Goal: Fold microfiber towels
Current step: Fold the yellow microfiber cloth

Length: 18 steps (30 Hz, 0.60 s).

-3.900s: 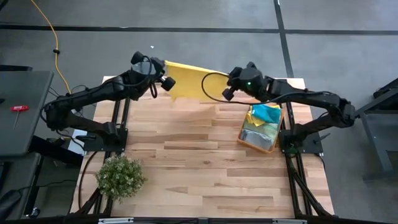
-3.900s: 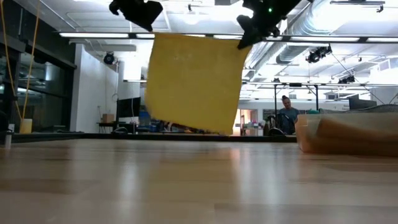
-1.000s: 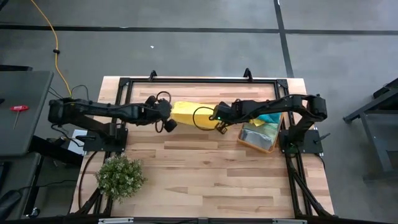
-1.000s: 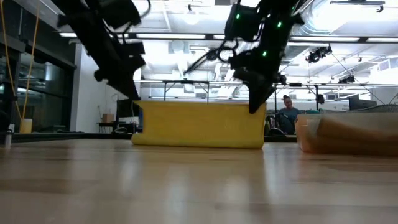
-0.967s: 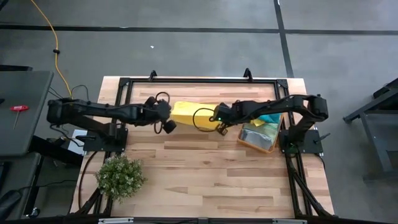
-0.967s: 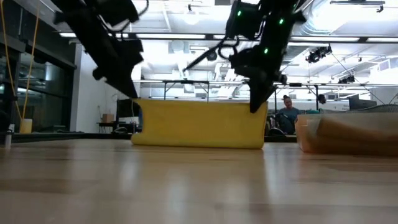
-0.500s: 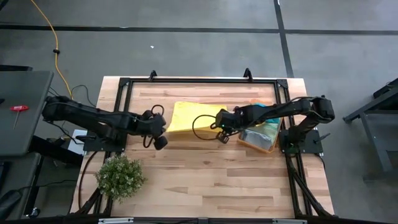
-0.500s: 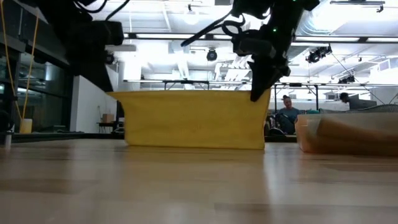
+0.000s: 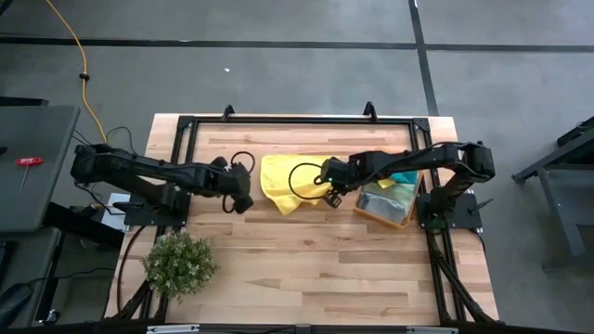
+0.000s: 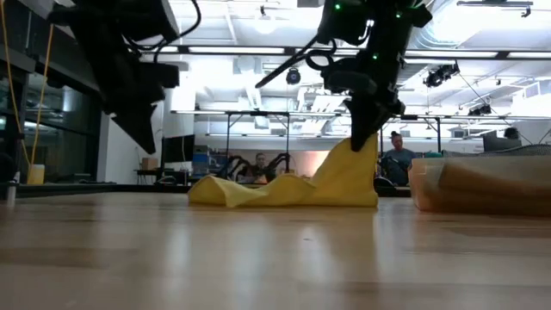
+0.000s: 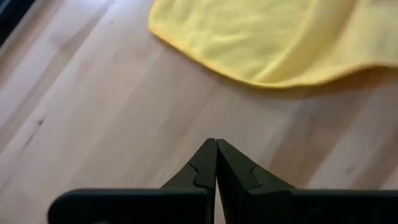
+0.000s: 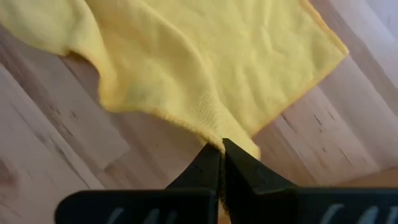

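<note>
One corner gripped, other side loose

Right gripper (image 9: 331, 192) is pinching a corner of the yellow towel (image 9: 283, 181) with closed fingers, lifting it off the surface (image 9: 306, 260). Left gripper (image 9: 242, 201), fingers closed on nothing, is hovering just beside the towel's slumped edge, so it's probably nearer for grabbing that free side.
</note>
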### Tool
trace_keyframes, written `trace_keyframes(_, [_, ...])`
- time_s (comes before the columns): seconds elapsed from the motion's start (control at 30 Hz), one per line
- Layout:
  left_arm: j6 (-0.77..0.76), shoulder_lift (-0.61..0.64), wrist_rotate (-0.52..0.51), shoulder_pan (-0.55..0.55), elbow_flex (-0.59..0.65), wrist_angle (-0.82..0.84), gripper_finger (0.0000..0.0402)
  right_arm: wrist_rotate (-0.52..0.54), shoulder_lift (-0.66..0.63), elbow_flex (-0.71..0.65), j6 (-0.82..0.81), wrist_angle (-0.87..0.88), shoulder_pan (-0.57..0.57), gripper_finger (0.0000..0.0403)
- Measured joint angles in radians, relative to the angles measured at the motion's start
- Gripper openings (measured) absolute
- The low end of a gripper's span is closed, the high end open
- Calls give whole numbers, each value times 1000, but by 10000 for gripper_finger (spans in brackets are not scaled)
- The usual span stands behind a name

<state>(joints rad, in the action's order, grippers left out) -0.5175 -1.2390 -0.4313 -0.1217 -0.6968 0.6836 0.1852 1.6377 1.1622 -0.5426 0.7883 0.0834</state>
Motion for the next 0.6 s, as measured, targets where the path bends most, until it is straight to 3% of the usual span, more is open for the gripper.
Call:
trace_keyframes(0.17, [113, -28, 4, -24, 0, -126, 0, -2, 2, 0, 5, -6, 0, 0])
trace_keyframes(0.3, [224, -76, 80, 9, 0, -306, 1, -2, 2, 0, 8, -6, 0, 0])
trace_keyframes(0.47, [328, -182, 119, 124, 0, -435, 22, 4, 2, 0, 9, -7, -1, 0])
trace_keyframes(0.6, [450, -282, 35, 239, 0, -503, 60, 5, 2, 0, 9, -7, -1, 0])
